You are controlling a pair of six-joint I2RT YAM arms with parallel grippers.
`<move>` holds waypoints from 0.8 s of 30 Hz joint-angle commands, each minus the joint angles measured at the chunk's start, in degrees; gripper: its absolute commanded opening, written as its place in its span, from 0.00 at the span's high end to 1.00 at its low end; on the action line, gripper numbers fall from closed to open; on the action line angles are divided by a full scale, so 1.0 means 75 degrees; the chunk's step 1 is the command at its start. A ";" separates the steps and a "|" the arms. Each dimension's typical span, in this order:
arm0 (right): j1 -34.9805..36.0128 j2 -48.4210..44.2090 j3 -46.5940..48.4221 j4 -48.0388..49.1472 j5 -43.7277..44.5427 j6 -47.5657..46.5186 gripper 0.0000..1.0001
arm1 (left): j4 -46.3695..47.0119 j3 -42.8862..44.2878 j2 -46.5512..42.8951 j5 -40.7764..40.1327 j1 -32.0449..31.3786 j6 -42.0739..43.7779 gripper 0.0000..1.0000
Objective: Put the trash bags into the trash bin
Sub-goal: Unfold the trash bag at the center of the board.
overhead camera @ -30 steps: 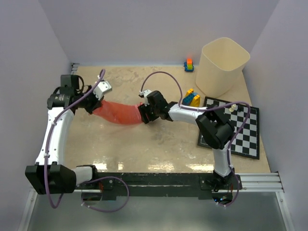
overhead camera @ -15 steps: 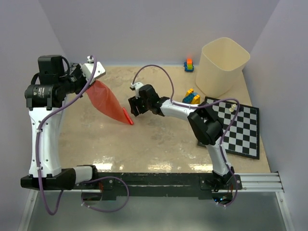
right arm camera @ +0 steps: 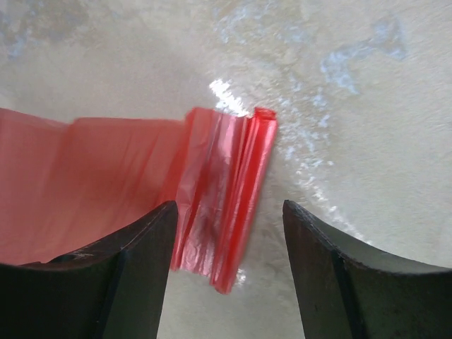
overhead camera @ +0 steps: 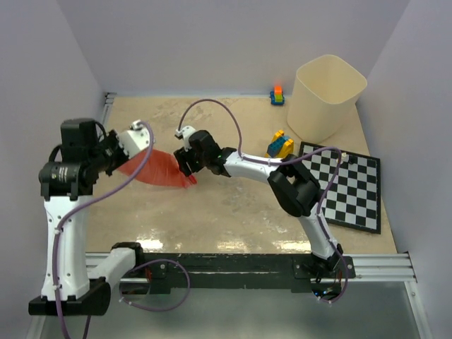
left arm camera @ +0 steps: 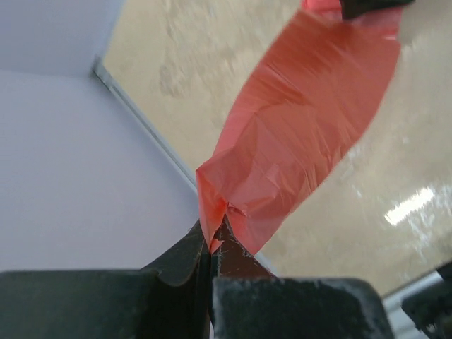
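A red translucent trash bag stretches across the left-middle of the table. My left gripper is shut on one corner of it and holds that end up; in the left wrist view the pinched corner of the bag sits right at the closed left gripper. My right gripper hovers open over the bag's other end, which is pleated and lies on the table. In the right wrist view that end of the bag lies between the spread fingers of the right gripper. The cream trash bin stands upright at the far right.
A black-and-white checkerboard lies at the right, with yellow-and-blue toy blocks beside its far corner. A small coloured block sits by the back wall, left of the bin. Walls close in the left, right and back sides.
The left arm has pulled the bag leftwards, lifting it. The right gripper no longer holds the bag's end; it has followed to the left and opened a little wider.
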 commanded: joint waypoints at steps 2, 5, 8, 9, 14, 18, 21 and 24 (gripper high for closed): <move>0.0335 0.0236 0.0097 0.0070 0.1050 -0.0223 0.36 | 0.0106 -0.2248 -0.1396 -0.2179 -0.0015 0.0484 1.00; 0.0347 0.0237 0.0003 0.0059 0.1074 -0.0258 0.37 | 0.0164 -0.3407 -0.1866 -0.3068 -0.0015 0.0449 1.00; 0.0347 0.0213 -0.0009 0.0082 0.1180 -0.0317 0.37 | 0.0129 -0.4159 -0.2077 -0.3668 -0.0015 0.0321 1.00; 0.0347 0.0236 -0.0009 0.0105 0.1226 -0.0340 0.37 | 0.0118 -0.4301 -0.2090 -0.3739 -0.0015 0.0181 1.00; 0.0371 0.0470 0.0190 0.0117 0.1297 -0.0481 0.37 | 0.0000 -0.4735 -0.1902 -0.3903 -0.0015 -0.0405 1.00; 0.0417 0.0845 0.0425 0.0094 0.1286 -0.0645 0.38 | 0.0129 -0.4876 -0.1902 -0.3798 -0.0015 -0.0664 1.00; 0.0464 0.1044 0.0519 0.0047 0.1110 -0.0692 0.40 | 0.0293 -0.5040 -0.1937 -0.3751 -0.0015 -0.0769 1.00; 0.0535 0.1127 0.0472 0.0023 0.1005 -0.0715 0.49 | 0.0550 -0.5122 -0.1844 -0.3704 -0.0004 -0.0898 1.00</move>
